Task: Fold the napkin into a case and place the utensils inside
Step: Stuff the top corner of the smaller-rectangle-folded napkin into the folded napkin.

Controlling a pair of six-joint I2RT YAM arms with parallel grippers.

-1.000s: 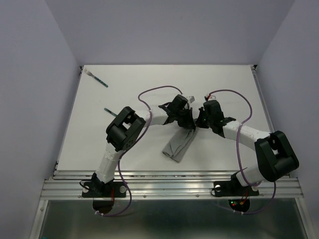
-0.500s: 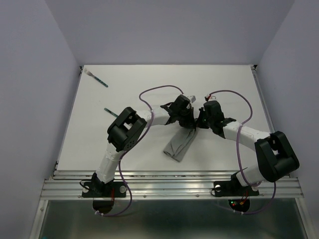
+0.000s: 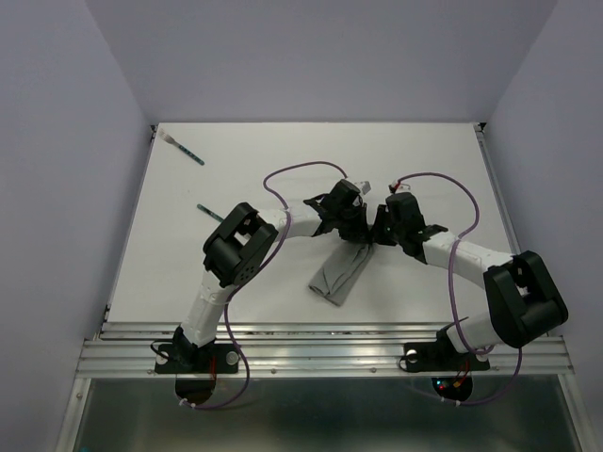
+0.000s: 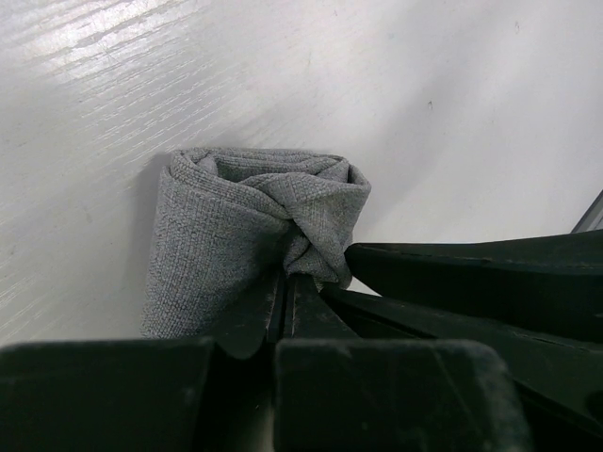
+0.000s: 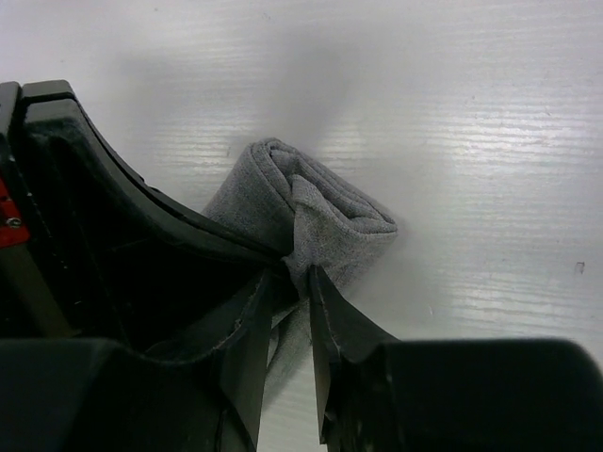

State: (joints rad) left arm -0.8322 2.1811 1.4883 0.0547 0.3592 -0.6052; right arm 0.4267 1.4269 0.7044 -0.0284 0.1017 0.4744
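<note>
While the left pincer (image 4: 285, 280) is pinching the napkin (image 4: 226, 226) tight at its rolled end, the right pincer (image 5: 294, 275) is standing slightly parted around that same end, directly opposite, on the desk (image 4: 452, 85).

I observe a white table (image 3: 283, 151) with a faint wood-grain sheen, enclosed by plain pale lavender walls (image 3: 320, 56) at nine, twelve and three o'clock. A ribbed aluminium rail (image 3: 320, 352) borders its six o'clock edge. Lighting is even and soft.
</note>
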